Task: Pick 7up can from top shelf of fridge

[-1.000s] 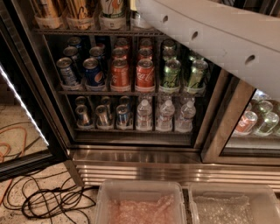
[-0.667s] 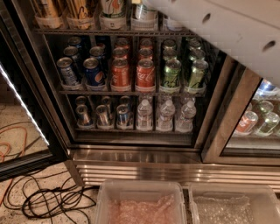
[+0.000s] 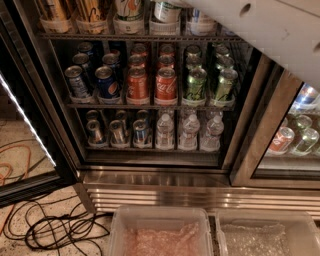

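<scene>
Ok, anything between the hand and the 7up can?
The hand is out of view, past the picture's top edge. The 7up can stands at the front of the top shelf; nothing visible blocks it.

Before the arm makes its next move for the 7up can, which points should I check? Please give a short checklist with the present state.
1. Door of the fridge open: ok.
2. 7up can upright in its holder on the top shelf: ok, though only its lower part shows.
3. Position of the gripper: cannot tell; it is out of view past the top edge, and only the arm shows.
4. Grip on the can: cannot tell.
5. Room beside the can: probably not ok; a neighbouring can stands close.
</scene>
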`<state>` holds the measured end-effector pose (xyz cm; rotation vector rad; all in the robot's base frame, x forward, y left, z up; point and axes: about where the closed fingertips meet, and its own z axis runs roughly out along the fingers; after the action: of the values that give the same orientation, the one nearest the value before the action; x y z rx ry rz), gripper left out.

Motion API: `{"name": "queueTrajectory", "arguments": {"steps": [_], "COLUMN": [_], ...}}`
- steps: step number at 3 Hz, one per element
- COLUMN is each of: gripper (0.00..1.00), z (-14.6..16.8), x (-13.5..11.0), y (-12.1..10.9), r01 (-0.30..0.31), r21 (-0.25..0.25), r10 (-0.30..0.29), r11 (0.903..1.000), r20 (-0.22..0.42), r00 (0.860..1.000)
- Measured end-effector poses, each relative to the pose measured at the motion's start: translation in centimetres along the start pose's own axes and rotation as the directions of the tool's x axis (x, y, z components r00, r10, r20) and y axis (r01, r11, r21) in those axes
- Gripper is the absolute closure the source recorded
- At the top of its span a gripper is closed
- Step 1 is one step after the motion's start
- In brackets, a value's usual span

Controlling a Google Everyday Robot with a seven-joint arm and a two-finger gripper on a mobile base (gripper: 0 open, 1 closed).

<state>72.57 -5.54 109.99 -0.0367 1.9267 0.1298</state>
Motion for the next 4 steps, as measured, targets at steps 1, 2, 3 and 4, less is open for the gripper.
{"name": "queueTrajectory", "arguments": {"steps": [1,2,3,4], "gripper": [1.0,1.0,1.0,1.0], "z": [-2.2,-4.2,-7.4,-8.2], "x": [1.7,2.3,6.8,7.2], "y": [1.0,1.4,4.2,4.5], "r01": [0.02,0.036,0.014,0.002], "r21": [-0.043,-0.051,-0.122,-0.135], "r10": [-0.023,-0.041,-0.041,-0.036], "r11": [0.9989,0.9981,0.9924,0.9908], "r20": [-0.07,-0.1,-0.216,-0.254], "r00": [0.997,0.994,0.976,0.966]}}
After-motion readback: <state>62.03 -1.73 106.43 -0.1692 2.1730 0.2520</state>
